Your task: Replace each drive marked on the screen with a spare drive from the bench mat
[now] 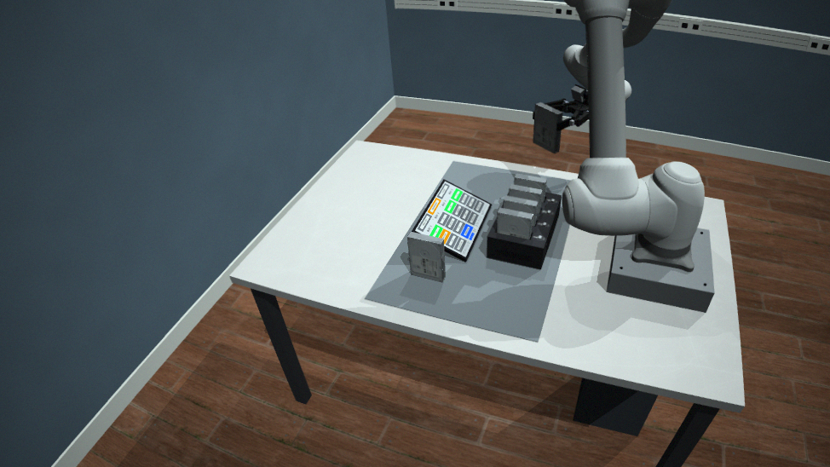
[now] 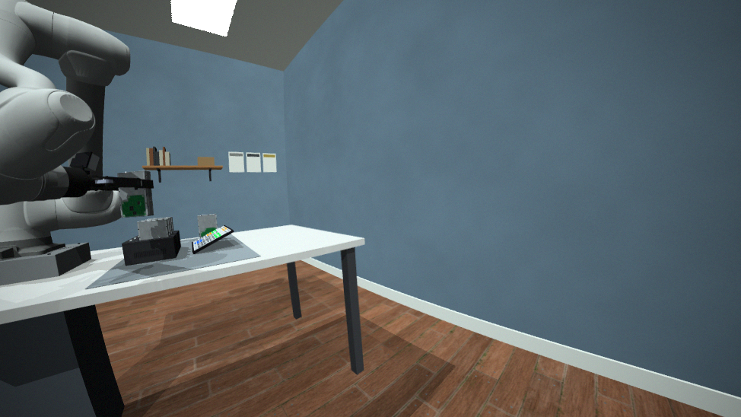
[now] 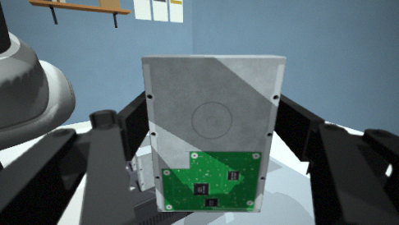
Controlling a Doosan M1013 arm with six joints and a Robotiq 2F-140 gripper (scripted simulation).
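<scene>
Drive up in my grip, above the bench!

My end effector is clamped on an upright drive, green board low; beyond, drives stand in the black dock, then the tilted screen on the bench.

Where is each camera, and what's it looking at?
Top: high beyond the table's front edge, looking down at the dock; arm and gripper show.
Exterior: off the table's side, looking across towards the wall shelf; arm and gripper show.
Wrist: behind the gripper's fingers, facing the held drive; part of the arm shows.
Exterior and wrist share the shelf.
</scene>
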